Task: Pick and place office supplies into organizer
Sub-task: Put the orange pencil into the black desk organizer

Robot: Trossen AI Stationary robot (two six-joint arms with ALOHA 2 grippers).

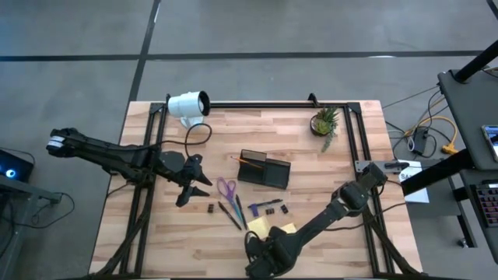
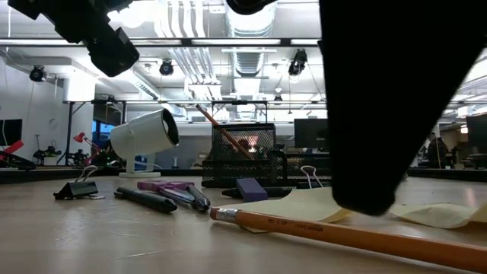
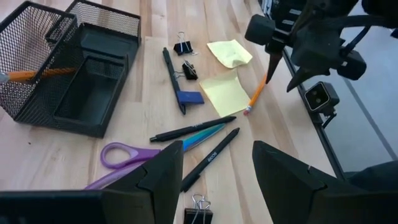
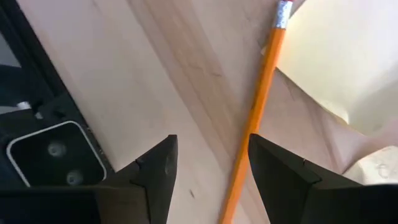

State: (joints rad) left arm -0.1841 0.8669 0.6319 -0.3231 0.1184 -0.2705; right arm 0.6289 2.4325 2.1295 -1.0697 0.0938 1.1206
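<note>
1. High view had my right gripper [image 1: 261,253] low at the table's near edge, just beside the yellow sticky pads [image 1: 259,226]; my left gripper [image 1: 194,187] sat left of the supplies, near the purple scissors [image 1: 226,187]
2. Right wrist view showed my right fingers [image 4: 155,171] apart with an orange pencil [image 4: 255,118] running between them on the wood, its eraser end by a sticky pad [image 4: 348,62]; fingers were not clamped on it
3. Left wrist view showed my left fingers [image 3: 168,171] spread apart, holding nothing, above the scissors [image 3: 134,155] and dark pens [image 3: 208,155]
4. Organizer [image 1: 264,169] was black mesh, mid-table, right of the scissors; it already held one orange pencil [image 3: 37,74] leaning in a tall compartment
5. Supplies lying outside the organizer: scissors, several pens [image 1: 232,214], a pen with a blue eraser block [image 3: 186,98] beside it, binder clips [image 3: 182,46], two sticky pads [image 3: 225,93], the loose pencil [image 3: 256,98]
6. Low view showed that pencil [image 2: 335,228] flat at the front, touching a sticky pad [image 2: 297,204], with a binder clip [image 2: 76,189] at left
7. White cylindrical lamp [image 1: 187,105] and small potted plant [image 1: 325,122] stood at the far edge, well apart from the supplies
</note>
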